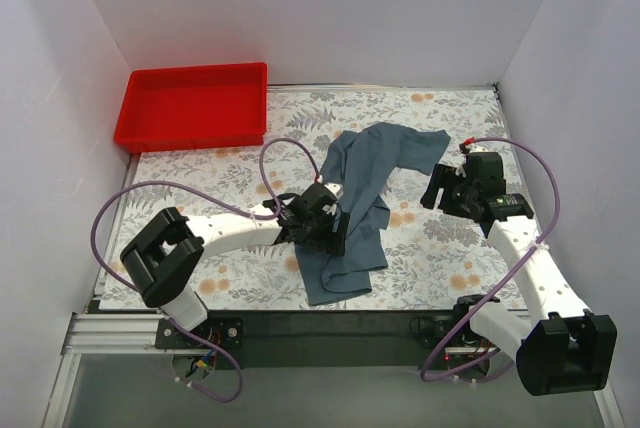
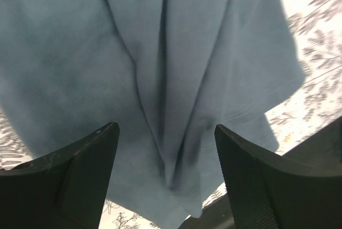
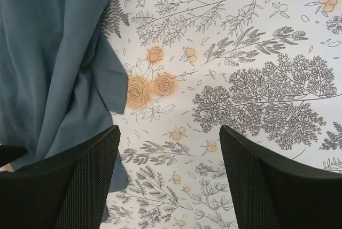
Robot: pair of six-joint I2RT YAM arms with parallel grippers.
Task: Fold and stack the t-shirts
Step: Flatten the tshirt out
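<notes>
T-shirt (image 1: 372, 173) — its left edge hidden under the left gripper (image 1: 338, 231) in the top view. Wrist views: cloth runs off the frame edges — collar and sleeves lost in folds.

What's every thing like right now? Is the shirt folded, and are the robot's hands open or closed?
t-shirt: rumpled, not folded, lying on the table.
red tray: upright, empty.
left gripper: open, over the t-shirt, holding nothing.
right gripper: open, beside the t-shirt, holding nothing.
</notes>
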